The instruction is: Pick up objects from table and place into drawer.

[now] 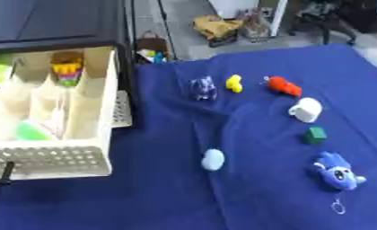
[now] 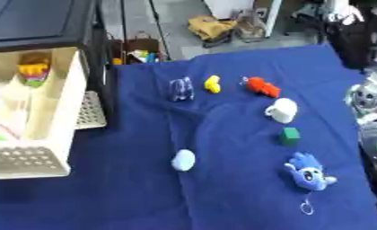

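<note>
Several small things lie on the blue cloth: a dark blue toy (image 1: pixel 203 88), a yellow toy (image 1: pixel 234 83), a red toy (image 1: pixel 284 86), a white cup-like piece (image 1: pixel 305 109), a green cube (image 1: pixel 315 135), a blue plush with a key ring (image 1: pixel 336 172) and a pale blue round piece (image 1: pixel 213 159). The cream drawer (image 1: pixel 96 112) stands pulled out at the left, with colourful things between its dividers. A silver and black part of my right arm or hand (image 2: pixel 369 96) shows at the right edge, apart from every object. My left hand is out of sight.
The black cabinet (image 1: pixel 58 22) sits above the drawer. A short dark bar (image 1: pixel 5 173) sticks out at the drawer's front left. Bags and clutter (image 1: pixel 215 27) lie on the floor beyond the table's far edge. Bare cloth (image 1: pixel 160 197) spreads in front of the drawer.
</note>
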### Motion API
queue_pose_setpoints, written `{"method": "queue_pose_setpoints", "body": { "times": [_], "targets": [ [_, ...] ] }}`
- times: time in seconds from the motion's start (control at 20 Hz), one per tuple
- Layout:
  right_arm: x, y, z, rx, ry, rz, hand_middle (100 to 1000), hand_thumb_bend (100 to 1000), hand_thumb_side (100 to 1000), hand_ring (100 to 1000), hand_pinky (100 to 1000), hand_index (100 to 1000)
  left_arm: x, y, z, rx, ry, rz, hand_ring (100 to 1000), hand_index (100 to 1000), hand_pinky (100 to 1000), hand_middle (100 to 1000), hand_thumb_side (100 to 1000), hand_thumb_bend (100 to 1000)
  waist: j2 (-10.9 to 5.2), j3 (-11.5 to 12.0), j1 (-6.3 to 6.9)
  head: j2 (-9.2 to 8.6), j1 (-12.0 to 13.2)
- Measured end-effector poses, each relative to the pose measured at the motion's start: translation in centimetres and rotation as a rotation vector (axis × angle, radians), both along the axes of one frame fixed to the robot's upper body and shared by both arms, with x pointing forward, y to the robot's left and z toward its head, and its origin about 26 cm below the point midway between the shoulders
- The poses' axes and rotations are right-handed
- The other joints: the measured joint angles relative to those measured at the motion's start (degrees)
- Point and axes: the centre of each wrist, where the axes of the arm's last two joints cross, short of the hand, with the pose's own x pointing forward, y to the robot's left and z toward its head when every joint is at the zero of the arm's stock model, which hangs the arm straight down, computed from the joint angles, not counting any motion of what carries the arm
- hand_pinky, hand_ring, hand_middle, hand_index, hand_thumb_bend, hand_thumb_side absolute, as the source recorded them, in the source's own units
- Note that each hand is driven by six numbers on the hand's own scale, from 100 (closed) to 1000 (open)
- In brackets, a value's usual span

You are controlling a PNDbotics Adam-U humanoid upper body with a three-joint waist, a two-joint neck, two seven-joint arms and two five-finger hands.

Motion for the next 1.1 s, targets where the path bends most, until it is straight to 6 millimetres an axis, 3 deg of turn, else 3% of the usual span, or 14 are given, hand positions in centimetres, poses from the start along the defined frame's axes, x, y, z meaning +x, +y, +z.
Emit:
{"method": "queue_pose_setpoints", "body": {
  "times": [0.3,0.7,0.9,1.05,1.1],
  "targets": [
    [-0.7,-1.0,0.2,-0.058,0.328,-0.077,826,588,1000,881,876,952,-0.1,0.1,0.1,0.008,-0.001,0.005,407,661,369,448,961,182,-0.35,-0.30,-0.47,-0.01,1.52],
    [-1.3,-1.8,0.1,-0.116,0.688,-0.120,872,642,1000,924,902,978,-0.1,0.2,0.2,0.017,-0.001,0.011,407,661,369,448,961,182,-0.39,-0.76,-0.81,0.00,2.08],
    [-1.5,-2.1,0.2,-0.117,0.810,-0.150,883,821,1000,948,925,1000,-0.1,0.2,0.2,0.025,0.002,0.014,406,661,368,448,961,181,-0.44,-1.31,-1.04,0.02,2.51],
    [-1.6,-2.3,0.2,-0.085,0.905,-0.150,882,872,982,952,934,1000,-0.1,0.2,0.1,0.028,0.008,0.014,406,661,368,448,961,181,-0.50,-1.49,-1.06,0.02,2.54],
    [-1.6,-2.3,0.2,-0.068,0.930,-0.145,883,895,933,953,938,1000,-0.1,0.2,0.1,0.028,0.008,0.014,406,661,368,448,961,181,-0.50,-1.53,-1.07,0.03,2.54]
  ]
}}
